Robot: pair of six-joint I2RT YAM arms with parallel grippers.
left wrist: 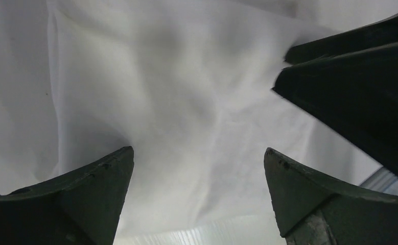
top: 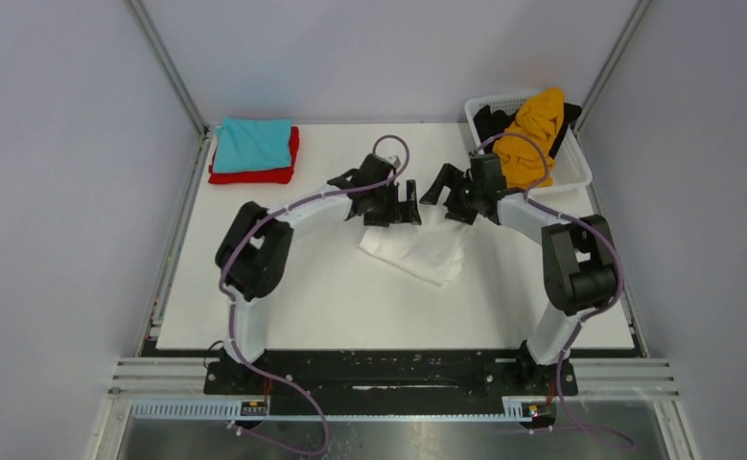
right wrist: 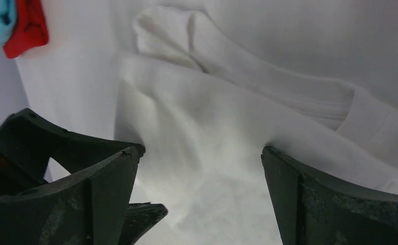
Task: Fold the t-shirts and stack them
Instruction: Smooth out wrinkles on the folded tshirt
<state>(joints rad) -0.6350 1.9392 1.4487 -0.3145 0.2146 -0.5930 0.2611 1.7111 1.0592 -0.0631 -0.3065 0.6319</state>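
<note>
Finding 1, task item. The white t-shirt (top: 417, 251) lies partly folded and rumpled on the surface (top: 283, 287). As best I can judge from the top view, its long axis runs slantwise, from its far-left end to its near-right end.

Finding 2, my grippers. Both are at the far edge of the white t-shirt, close beside each other. My left gripper (top: 406, 213) hangs over the far-left part. Its wrist view shows the jaws spread wide with only cloth between them and nothing held (left wrist: 199, 153). My right gripper (top: 441, 196) hangs over the far-right part, likewise released and empty (right wrist: 199, 150). Its wrist view shows a folded sleeve and a ribbed hem or collar band beyond the fingertips.

Finding 3, governing relation. The cloth lies directly below and toward the near side of both grippers. Neither arm is clearly nearer to it. I judge the next move to be a two-point pinch along that far edge, one gripper at each end, so the fold can be drawn toward the near side across the long axis.

Finding 4, other items. Far-left of the white t-shirt and well apart from it, a folded teal t-shirt (top: 252, 144) rests on a red t-shirt (top: 254, 175). Far-right of it, a basket (top: 575, 168) holds an orange-yellow t-shirt (top: 532, 129) and a black t-shirt (top: 492, 123), both unfolded.
</note>
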